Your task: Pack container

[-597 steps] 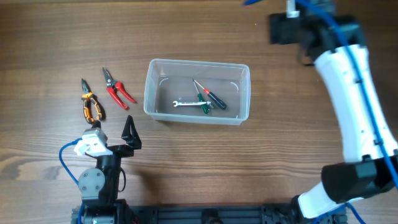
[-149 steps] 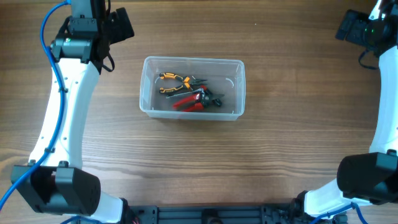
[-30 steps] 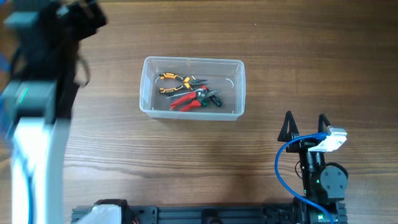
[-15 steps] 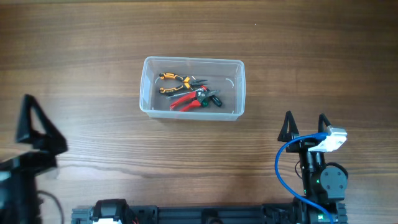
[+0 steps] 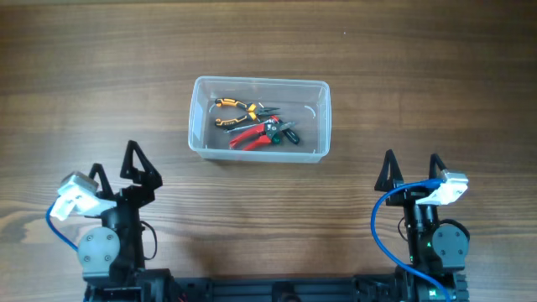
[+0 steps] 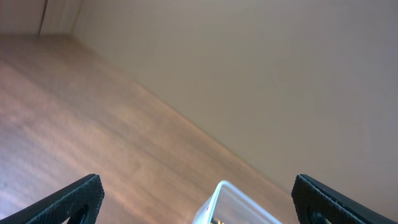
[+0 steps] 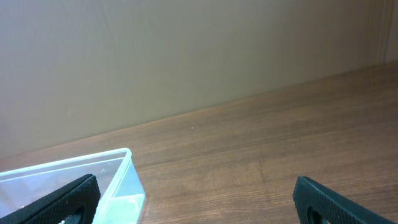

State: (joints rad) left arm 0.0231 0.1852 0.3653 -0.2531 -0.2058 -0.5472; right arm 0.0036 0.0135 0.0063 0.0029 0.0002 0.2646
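The clear plastic container [image 5: 198,117] stands at the middle of the table. Inside lie orange-handled pliers [image 5: 235,107], red-handled cutters [image 5: 249,137] and green-handled screwdrivers [image 5: 288,132]. My left gripper [image 5: 117,161] is open and empty near the front left, apart from the container. My right gripper [image 5: 411,168] is open and empty near the front right. The left wrist view shows a corner of the container [image 6: 233,196] between its fingertips [image 6: 74,199]. The right wrist view shows the container's corner [image 7: 118,168] at the lower left.
The wooden table [image 5: 377,67] spreads around the container on all sides. A plain wall [image 7: 186,56] rises behind the table's far edge. A black rail [image 5: 277,289] runs along the front edge between the two arm bases.
My left arm has risen from the far left and folded back to the front left, gripper open. The right arm has come back from the far right to the front right; the container has not moved.
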